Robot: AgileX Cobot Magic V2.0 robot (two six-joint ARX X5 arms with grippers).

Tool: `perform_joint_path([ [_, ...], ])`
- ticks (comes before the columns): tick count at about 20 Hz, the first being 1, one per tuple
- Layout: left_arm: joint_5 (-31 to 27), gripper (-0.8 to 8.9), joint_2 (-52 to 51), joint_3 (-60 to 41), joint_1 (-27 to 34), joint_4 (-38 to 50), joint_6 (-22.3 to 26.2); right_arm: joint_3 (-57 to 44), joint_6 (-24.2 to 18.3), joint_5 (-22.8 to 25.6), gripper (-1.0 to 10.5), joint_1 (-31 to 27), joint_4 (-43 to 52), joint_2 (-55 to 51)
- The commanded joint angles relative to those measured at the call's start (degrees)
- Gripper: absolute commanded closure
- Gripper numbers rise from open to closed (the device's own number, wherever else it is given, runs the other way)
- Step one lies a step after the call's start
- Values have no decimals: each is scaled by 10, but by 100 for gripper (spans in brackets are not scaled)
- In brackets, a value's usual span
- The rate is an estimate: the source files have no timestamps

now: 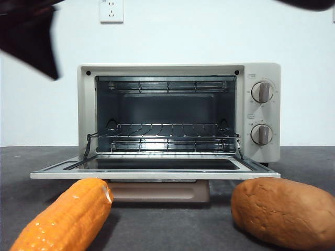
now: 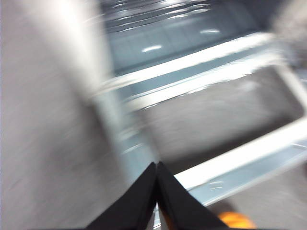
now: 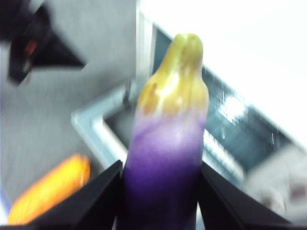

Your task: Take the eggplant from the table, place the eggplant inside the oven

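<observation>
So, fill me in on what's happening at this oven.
The right pincer is shut on the eggplant, holding it near the toaster oven, whose door lies open with the rack bare. The left pincer is shut on nothing near the door. A corn cob and a bread-like lump lie on the table.

An orange corn cob (image 1: 65,217) lies at the front left, angled with its pale cut end toward the middle. A brown bread-like lump (image 1: 285,210) sits at the front right, well apart from it. A white wall socket (image 1: 111,10) is mounted on the wall behind.
</observation>
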Motion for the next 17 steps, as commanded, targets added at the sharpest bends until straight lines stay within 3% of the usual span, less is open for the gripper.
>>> perform_joint_path([
  [1,-2,808,-61,-57,35,38,-29,9,-59,3,774,7,35,38],
  [6,8,808,-164,-154,104,82,-72,40,-136,35,774,7,56,153],
  [17,61,808,-171,-165,130,69,-74,141,-270,138,774,7,52,343],
])
